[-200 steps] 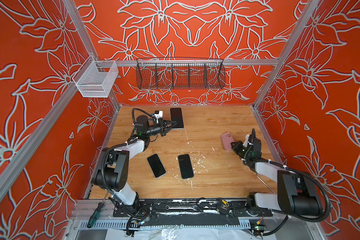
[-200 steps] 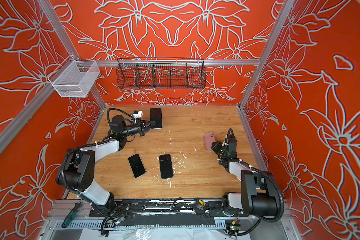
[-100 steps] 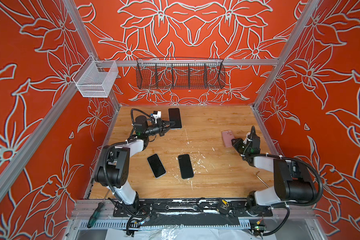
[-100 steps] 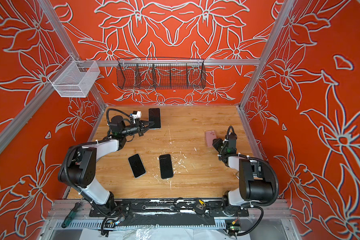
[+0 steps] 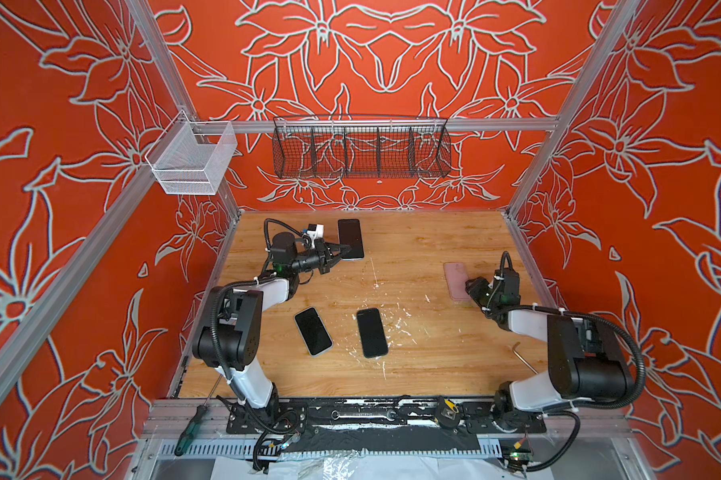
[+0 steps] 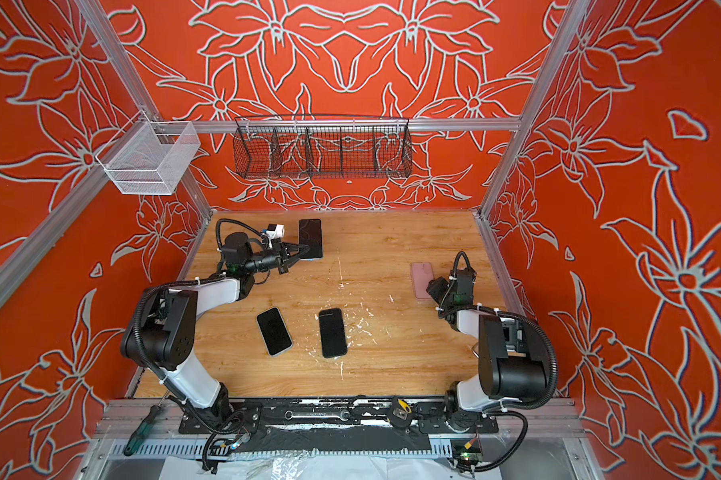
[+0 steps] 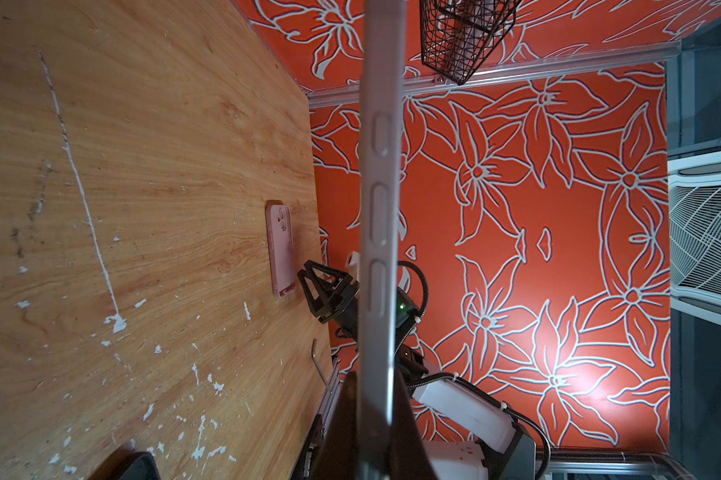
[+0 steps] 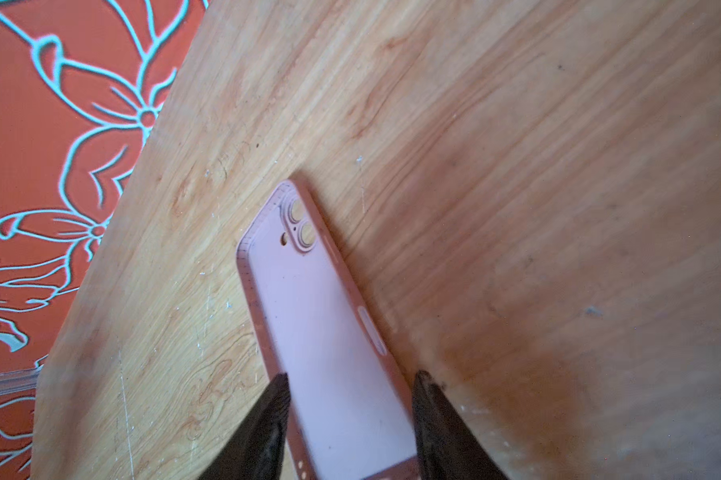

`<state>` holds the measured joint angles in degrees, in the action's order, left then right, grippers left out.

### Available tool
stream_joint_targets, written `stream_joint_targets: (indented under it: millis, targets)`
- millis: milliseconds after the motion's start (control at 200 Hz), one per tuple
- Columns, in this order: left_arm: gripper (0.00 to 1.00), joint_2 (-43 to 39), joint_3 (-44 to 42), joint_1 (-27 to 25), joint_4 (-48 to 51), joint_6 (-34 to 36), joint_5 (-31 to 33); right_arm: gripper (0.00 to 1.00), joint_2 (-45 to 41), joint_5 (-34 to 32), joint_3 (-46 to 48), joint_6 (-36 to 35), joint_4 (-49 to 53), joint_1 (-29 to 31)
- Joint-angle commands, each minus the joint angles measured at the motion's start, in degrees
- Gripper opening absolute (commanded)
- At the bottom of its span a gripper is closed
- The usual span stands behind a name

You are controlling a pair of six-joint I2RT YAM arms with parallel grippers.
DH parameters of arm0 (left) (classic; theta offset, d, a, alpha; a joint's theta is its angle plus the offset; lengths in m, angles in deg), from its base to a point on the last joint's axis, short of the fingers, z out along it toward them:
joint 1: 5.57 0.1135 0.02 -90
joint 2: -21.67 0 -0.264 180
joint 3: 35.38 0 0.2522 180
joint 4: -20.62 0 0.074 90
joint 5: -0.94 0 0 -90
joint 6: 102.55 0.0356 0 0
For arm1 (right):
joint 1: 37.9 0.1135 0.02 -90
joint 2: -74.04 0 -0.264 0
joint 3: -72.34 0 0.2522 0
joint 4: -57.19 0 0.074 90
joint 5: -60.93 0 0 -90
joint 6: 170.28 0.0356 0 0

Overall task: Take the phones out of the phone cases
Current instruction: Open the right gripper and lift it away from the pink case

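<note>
The phone, dark-screened with a grey rim, is held above the table's back left by my left gripper, which is shut on its near end. The left wrist view shows the phone edge-on between the fingers of that gripper. The pink phone case lies flat and empty at the right, inner side up. My right gripper is open, one finger on each side of the case's near end.
Two more black phones lie face up in the middle front. An Allen key lies near the right arm's base. A black wire basket hangs on the back rail and a white mesh basket on the left rail. A screwdriver lies at the front.
The right gripper has opened and let go of the pink case, which now rests flat on the table. The left gripper still holds the phone, shifted slightly down.
</note>
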<state>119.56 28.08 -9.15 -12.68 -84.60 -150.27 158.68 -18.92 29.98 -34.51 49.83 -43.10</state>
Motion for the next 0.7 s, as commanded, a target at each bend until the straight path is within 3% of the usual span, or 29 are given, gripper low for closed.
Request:
stream_joint_targets:
  millis: [0,190,485,691]
  targets:
    - [0.0,-0.68,0.18,0.32,-4.63,-0.52,-1.16,0.53,-2.55,-2.49,-2.27,-1.16,3.3,-0.3]
    - [0.0,-1.2,0.19,0.23,-4.52,-0.66,-1.24,0.56,-8.34,-0.91,-2.19,-1.95,6.71,-0.26]
    - [0.0,-1.75,0.04,-0.62,-1.53,1.12,-0.55,0.64,-21.11,3.33,-6.29,-9.45,22.37,-0.21]
    - [0.0,-1.7,2.05,-6.24,3.19,3.32,2.71,0.73,-26.49,5.4,-12.16,-16.97,35.67,-0.2]
